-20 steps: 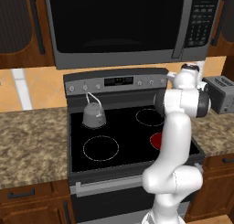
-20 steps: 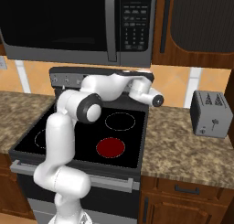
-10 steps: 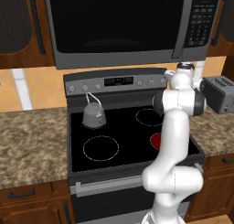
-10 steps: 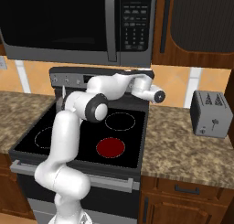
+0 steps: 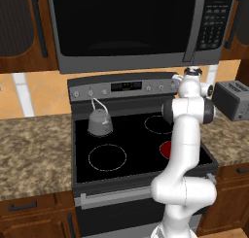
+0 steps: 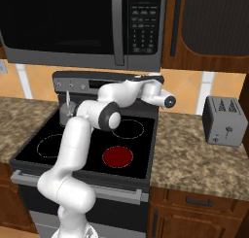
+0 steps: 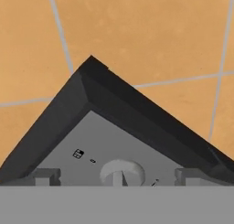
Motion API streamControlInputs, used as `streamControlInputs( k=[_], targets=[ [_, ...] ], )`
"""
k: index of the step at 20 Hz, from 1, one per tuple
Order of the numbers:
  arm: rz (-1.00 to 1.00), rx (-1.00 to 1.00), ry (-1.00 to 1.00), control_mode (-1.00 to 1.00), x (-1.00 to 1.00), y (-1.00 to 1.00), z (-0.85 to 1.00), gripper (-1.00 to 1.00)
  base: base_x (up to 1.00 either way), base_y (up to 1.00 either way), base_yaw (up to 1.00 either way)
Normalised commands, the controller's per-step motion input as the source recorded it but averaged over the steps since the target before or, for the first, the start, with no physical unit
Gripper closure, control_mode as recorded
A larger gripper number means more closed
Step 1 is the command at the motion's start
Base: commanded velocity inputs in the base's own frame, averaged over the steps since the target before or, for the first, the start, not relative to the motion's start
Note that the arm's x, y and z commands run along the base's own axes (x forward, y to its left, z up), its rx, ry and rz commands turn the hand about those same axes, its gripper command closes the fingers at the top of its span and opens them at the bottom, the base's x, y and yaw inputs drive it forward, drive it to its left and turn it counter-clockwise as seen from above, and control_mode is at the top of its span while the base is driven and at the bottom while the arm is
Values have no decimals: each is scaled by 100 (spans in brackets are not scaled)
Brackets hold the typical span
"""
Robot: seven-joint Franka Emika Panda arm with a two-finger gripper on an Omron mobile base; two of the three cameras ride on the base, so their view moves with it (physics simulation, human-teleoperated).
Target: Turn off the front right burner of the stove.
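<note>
The end knob [image 7: 119, 173] on the stove's back panel [image 7: 82, 147] is seen dead ahead, centred between the gripper [image 7: 119, 178] fingertips [image 7: 45, 176], which stand wide and empty

The arm hides most of the front right burner [image 5: 167, 149] in the left base view — only a red sliver shows. The hand view cuts off a back-panel knob [image 7: 121, 173] at the bottom; the gripper's jaw gap cannot be judged.

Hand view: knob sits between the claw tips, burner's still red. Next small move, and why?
Probably ease the claw forward onto the knob, then close. The knob sits centred between the fingertips on the stove back panel, and the front right burner glows solid red. Contact can't be judged.
</note>
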Motion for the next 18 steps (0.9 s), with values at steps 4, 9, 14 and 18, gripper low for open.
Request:
streamControlInputs(
  k=[4,9,14,18],
  targets=[
    [0,0,0,-100,19,0,-22,-100,0,0,0],
    [0,0,0,-100,14,0,-15,-100,0,0,0],
    [0,3,0,-100,23,1,-1,-100,0,0,0],
    [0,2,0,-100,16,16,-5,-100,0,0,0]
  ],
)
